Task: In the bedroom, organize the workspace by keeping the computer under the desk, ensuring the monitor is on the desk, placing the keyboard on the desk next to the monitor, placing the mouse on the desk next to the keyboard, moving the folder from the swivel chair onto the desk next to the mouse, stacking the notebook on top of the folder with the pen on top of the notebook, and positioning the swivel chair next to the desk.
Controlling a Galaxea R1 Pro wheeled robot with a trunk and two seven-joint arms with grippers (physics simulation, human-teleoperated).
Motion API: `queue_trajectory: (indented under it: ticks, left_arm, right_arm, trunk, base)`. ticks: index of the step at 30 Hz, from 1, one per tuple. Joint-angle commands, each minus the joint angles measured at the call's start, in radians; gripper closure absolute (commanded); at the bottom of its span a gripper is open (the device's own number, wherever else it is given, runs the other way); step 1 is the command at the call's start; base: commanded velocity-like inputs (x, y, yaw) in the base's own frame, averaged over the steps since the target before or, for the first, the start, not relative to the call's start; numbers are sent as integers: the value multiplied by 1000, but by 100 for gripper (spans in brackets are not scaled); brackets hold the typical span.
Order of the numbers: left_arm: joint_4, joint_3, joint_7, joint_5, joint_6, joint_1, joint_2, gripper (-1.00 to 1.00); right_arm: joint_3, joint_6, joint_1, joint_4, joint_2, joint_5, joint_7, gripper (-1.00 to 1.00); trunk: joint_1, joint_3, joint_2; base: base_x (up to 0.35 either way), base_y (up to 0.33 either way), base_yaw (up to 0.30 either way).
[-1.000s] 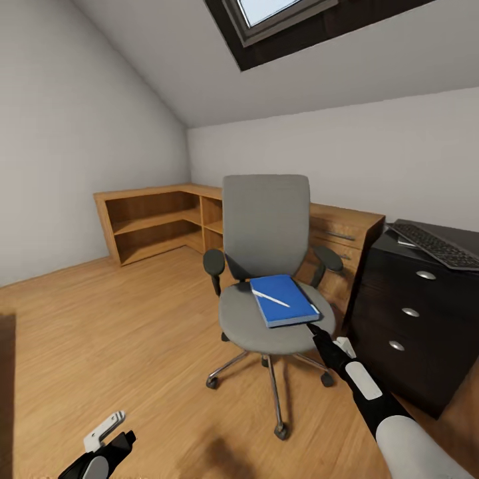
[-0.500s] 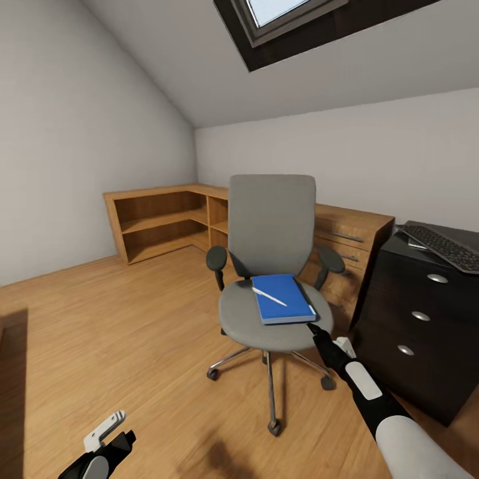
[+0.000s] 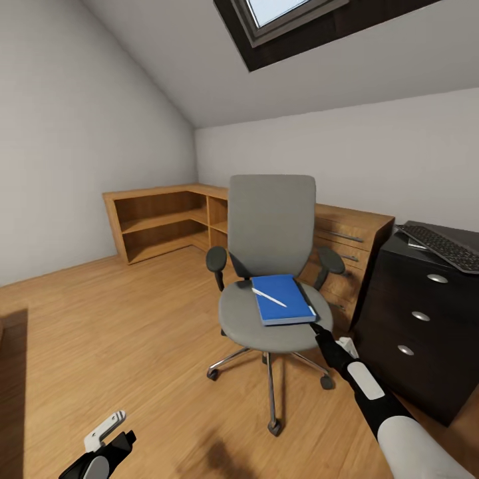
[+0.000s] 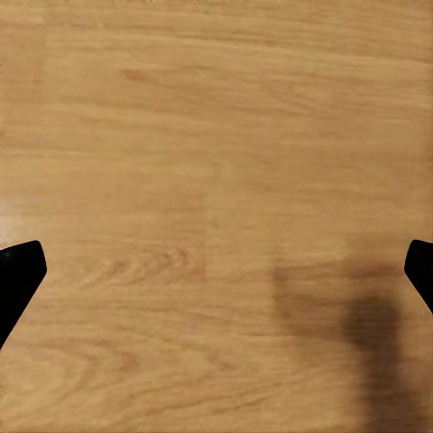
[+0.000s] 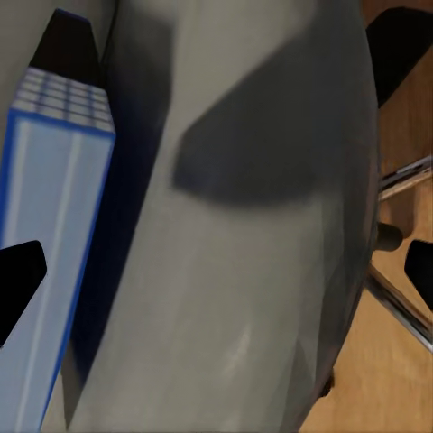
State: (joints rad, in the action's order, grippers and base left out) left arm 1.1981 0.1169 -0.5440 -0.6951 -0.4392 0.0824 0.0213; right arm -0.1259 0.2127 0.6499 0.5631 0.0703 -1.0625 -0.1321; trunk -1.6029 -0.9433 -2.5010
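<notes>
- My right claw (image 3: 313,327) sits at the front right edge of the chair (image 3: 273,266) seat, just below the folder (image 3: 283,299). In the right wrist view the finger tips stand wide apart with nothing between them: open.
- My left claw (image 3: 106,429) hangs low over the floor (image 4: 216,135), well apart from the chair. Its tips sit at opposite sides of the left wrist view: open, empty.
- The folder lies flat toward the front right edge of the seat. A thin white pen (image 3: 269,297) rests diagonally on its cover.
- The keyboard (image 3: 442,246) overhangs the top edge of a black drawer unit (image 3: 416,326).
- Risk: the pen is loose on a smooth cover; tilting the folder during the lift would likely roll it off.
- Risk: the chair rides on casters; a sideways push at the seat edge could roll or spin it away.
- Risk: the folder is thick; a shallow grip on one edge may slip.
- Materials: soft grey upholstery, hard glossy blue cover, chrome base, wood-grain floor.
</notes>
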Motion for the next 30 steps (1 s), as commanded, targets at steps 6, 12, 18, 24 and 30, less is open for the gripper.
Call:
queue_trajectory:
  ticks: [6, 12, 18, 24, 30]
  left_arm:
    - [1, -1, -8, -7, -3, 0, 0, -100]
    - [1, -3, -8, -7, -3, 0, -1, -100]
    - [1, -3, -8, -8, -3, 0, 0, -100]
    - [1, -3, -8, -9, -3, 0, 0, -100]
    - [1, -3, -8, -9, -3, 0, 0, -100]
  right_arm:
    - [-5, 7, 1, -3, 5, -5, -2, -100]
    - [-6, 7, 3, -9, 10, -5, 0, -100]
    - [-8, 7, 3, -10, 21, -6, 18, -100]
    - [-39, 7, 4, -11, 26, -6, 35, -100]
    - [-47, 7, 4, -12, 25, -7, 39, -100]
  trunk:
    - [0, -1, 0]
    - [0, -1, 0]
    - [0, -1, 0]
    - [0, -1, 0]
    - [0, -1, 0]
  base:
    - [49, -63, 0]
    - [144, -86, 0]
    - [44, -24, 0]
    - [11, -6, 0]
    - [80, 8, 0]
